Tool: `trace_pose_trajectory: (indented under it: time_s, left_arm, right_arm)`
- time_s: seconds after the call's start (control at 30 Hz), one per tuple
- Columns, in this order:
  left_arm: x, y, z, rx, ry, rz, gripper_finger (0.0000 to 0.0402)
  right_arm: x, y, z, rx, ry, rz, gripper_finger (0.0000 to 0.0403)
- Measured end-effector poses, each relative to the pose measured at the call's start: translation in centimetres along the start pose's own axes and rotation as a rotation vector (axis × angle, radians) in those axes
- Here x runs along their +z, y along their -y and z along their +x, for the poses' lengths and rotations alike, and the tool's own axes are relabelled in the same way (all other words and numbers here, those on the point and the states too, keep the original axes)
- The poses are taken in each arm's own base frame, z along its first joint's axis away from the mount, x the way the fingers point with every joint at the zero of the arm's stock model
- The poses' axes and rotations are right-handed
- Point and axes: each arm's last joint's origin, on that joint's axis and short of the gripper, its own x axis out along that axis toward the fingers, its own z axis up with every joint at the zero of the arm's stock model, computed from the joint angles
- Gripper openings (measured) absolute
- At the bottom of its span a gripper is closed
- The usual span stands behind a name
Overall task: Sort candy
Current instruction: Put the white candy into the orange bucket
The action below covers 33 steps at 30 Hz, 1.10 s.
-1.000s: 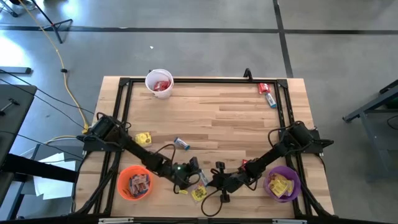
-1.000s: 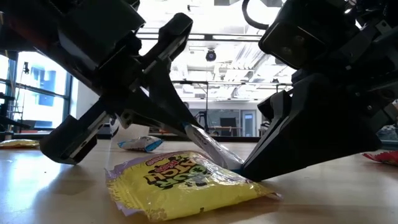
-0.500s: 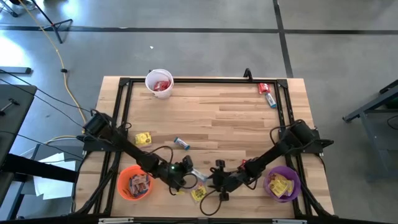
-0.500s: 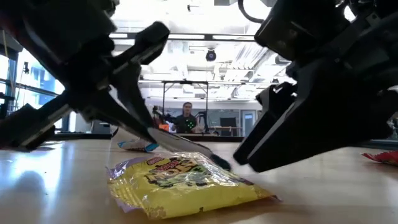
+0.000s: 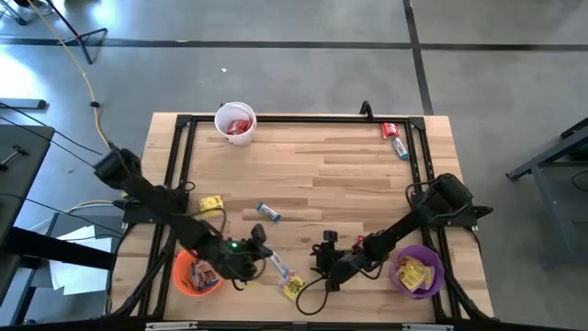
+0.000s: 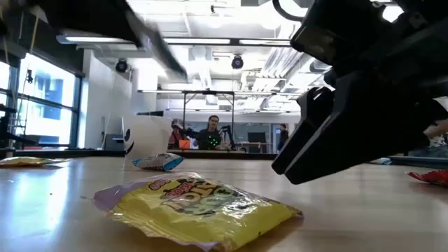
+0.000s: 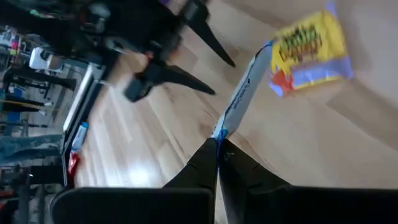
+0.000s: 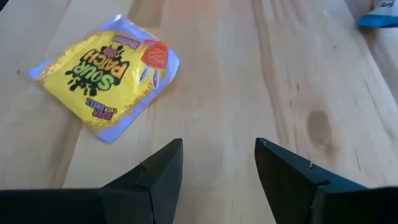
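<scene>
My left gripper point(image 5: 264, 256) is shut on a slim blue-and-white candy bar point(image 5: 277, 268) near the table's front, just right of the orange cup point(image 5: 184, 276). The bar also shows in the left wrist view point(image 7: 244, 87). A yellow candy packet point(image 5: 293, 287) lies flat on the table between the two grippers and shows in the low view point(image 6: 199, 210). My right gripper point(image 5: 322, 256) is open and empty just right of the packet point(image 8: 106, 68), left of the purple cup point(image 5: 432, 276). My left gripper pinches one end of the bar point(image 7: 219, 129) between its two fingertips. The bar sticks out lengthwise beyond the fingers, toward the yellow packet point(image 7: 308, 50). It does not show on the table in the low view, so it seems lifted clear.
A white cup point(image 5: 235, 112) with red candy stands at the far edge. Loose candies lie on the table: a yellow one point(image 5: 212, 204), a blue bar point(image 5: 267, 211), and a red and a blue one point(image 5: 395, 138) at the far right. A black frame point(image 5: 303, 119) rims the table.
My left gripper has gone up and toward the table's left edge and the orange cup, shut on the blue-and-white bar. The bar, which lay against the yellow packet, has been drawn off it. The left arm has risen to the top left of the low view. The yellow packet has shifted slightly.
</scene>
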Motion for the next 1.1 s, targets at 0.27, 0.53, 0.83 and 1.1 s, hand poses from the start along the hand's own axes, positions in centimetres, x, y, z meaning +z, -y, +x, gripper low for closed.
trace_pose_trajectory:
  time_s: [0.27, 0.53, 0.83, 1.1]
  left_arm:
    - [-0.1, -1.0, -4.7, -0.026, 0.038, -0.143, 0.0000]
    - [1.3, -0.7, -9.6, -0.234, -0.056, -0.346, 0.0000]
    - [3.0, -1.8, -15.6, -0.391, -0.212, -0.685, 0.0000]
    - [1.5, -0.1, -16.8, -0.368, -0.411, -0.811, 0.0000]
  right_arm:
    - [0.0, 0.0, 0.0, -0.001, 0.004, 0.002, 0.0196]
    - [0.1, 0.0, 0.0, -0.002, 0.005, 0.003, 0.0196]
    - [0.1, 0.0, 0.0, -0.002, 0.005, 0.005, 0.0196]
    - [0.1, 0.0, 0.0, -0.001, 0.006, 0.005, 0.0196]
